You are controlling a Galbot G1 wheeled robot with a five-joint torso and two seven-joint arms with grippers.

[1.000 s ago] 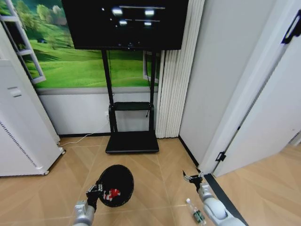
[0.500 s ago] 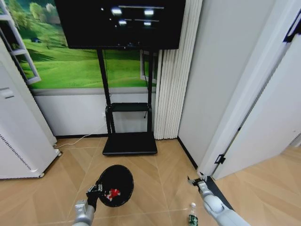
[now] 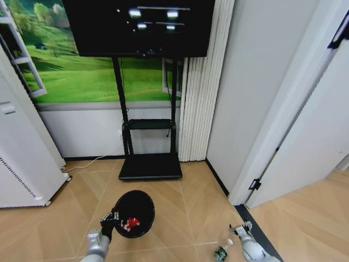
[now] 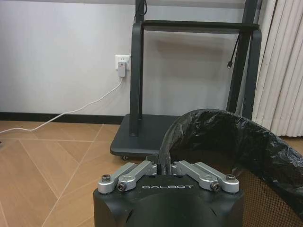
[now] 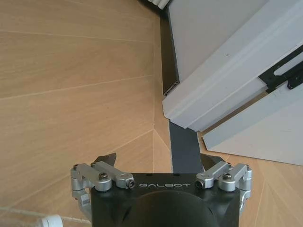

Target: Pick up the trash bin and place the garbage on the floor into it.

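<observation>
**Bin held at left, bottle on floor at right**

- Left pincer [image 3: 110, 221]: low at the left of the head view, clamped on the near rim of the trash bin [image 3: 134, 214]. In the left wrist view its fingers [image 4: 165, 166] are drawn together over the rim edge and the liner.
- Trash bin: small, black, round, lined with a black plastic bag [image 4: 246, 142]; carried tilted, its mouth facing the head camera. Mesh wall visible in the left wrist view [image 4: 265, 198].
- Garbage, red-and-white piece [image 3: 131, 223]: lying inside the bin.
- Garbage, green bottle [image 3: 222, 251]: white-capped, lying on the wooden floor [image 3: 180, 218] at the lower edge of the head view, just beside the right pincer.
- Right pincer [image 3: 241, 227]: low at the lower right, near the dark threshold strip [image 5: 182, 146] by the white door frame [image 3: 283, 125]. Jaws spread wide with nothing between them, per the right wrist view [image 5: 158, 163].
- Surroundings: black TV stand [image 3: 151, 164] against the wall ahead; tall white appliance [image 3: 22, 164] at far left, well apart from the bin.
</observation>
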